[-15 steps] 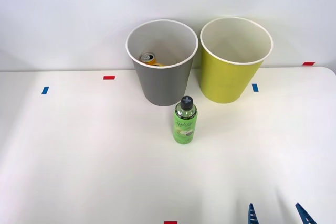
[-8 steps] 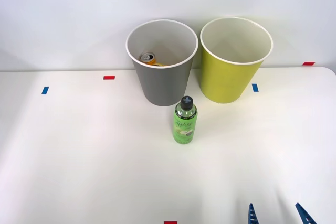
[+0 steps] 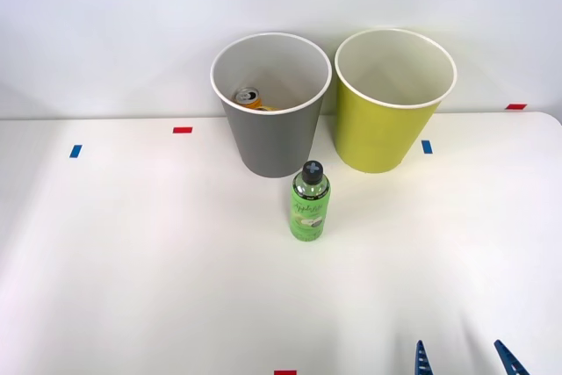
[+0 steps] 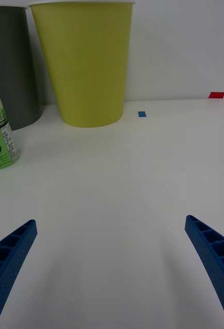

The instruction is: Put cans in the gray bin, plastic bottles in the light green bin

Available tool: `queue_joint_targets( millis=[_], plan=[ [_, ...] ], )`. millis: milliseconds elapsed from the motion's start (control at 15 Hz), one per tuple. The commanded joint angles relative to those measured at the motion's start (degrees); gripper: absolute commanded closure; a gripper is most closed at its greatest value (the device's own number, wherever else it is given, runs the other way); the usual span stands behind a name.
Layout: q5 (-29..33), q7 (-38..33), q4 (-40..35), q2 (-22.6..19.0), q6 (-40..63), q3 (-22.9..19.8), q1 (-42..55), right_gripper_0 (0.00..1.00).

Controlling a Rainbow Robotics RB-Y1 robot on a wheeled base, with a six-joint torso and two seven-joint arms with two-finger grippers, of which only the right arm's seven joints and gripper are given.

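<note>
Front view shows the green plastic bottle point(image 3: 308, 203) upright, black-capped, likely light and slick; the right gripper point(image 3: 464, 359), fingers spread and empty, should pinch its labelled midsection.

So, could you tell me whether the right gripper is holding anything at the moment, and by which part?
Nothing is held: the right gripper is open over bare table.
</note>
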Motion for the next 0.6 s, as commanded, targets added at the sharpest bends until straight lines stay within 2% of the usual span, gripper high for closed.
queue_joint_targets(
  millis=[67, 600],
  plan=[
    [0.00, 0.00, 0.00, 0.00, 0.01, 0.00, 0.00, 0.00],
    [0.00, 0.00, 0.00, 0.00, 0.01, 0.00, 0.00, 0.00]
  ],
)
